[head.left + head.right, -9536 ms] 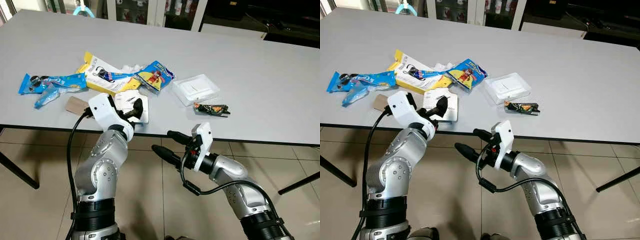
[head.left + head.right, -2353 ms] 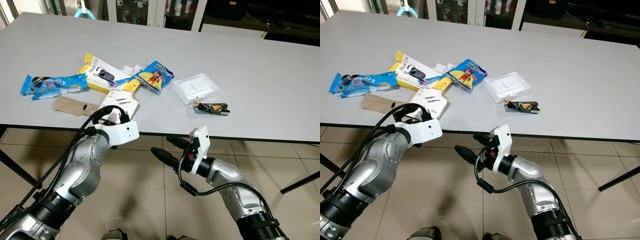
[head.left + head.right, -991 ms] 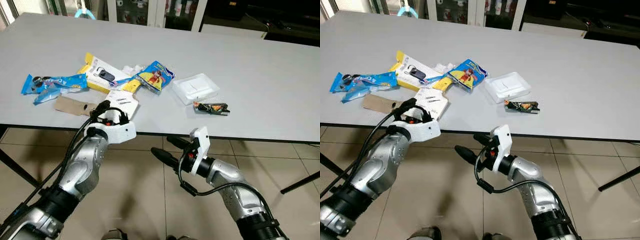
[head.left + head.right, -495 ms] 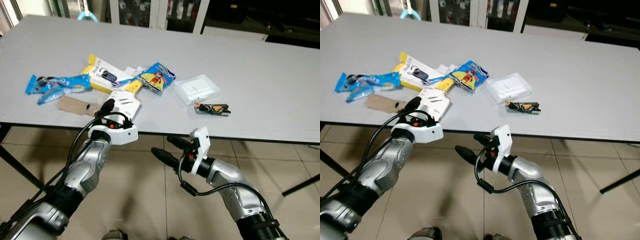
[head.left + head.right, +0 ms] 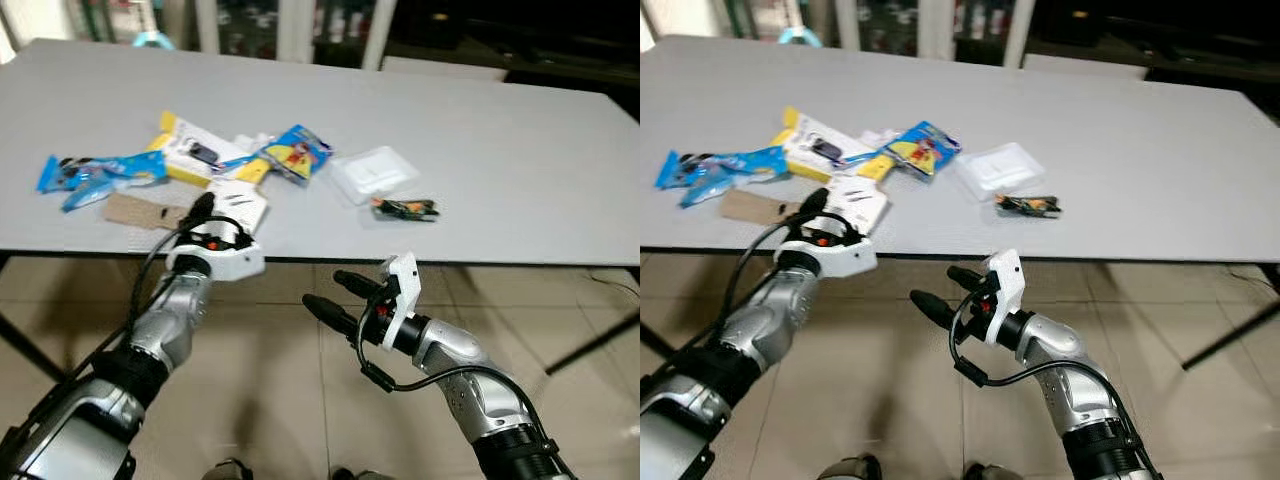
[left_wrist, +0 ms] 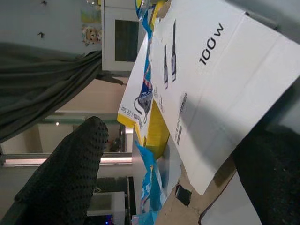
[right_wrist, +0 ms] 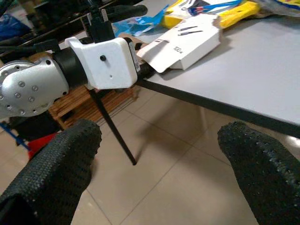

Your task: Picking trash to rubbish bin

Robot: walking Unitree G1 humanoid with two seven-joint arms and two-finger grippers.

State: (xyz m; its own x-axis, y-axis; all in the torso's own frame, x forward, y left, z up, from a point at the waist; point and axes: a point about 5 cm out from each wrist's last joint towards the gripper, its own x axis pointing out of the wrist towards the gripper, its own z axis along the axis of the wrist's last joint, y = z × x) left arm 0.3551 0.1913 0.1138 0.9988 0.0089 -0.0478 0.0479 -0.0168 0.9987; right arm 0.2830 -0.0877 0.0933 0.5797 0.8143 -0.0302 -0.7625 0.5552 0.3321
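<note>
Left eye view: white carton (image 5: 240, 198) lies left of centre near the desk (image 5: 500, 150) front edge. Left pincer (image 5: 205, 215) spread around its corner, not pinching. Right pincer (image 5: 325, 300) spread, idle below. Carton likely light, stiff; grip the near edge.

white box (image 6: 220, 89) | "100W" (other print too small)

white box (image 5: 238, 201) near edge hidden by left tool (image 5: 205, 218)
</note>
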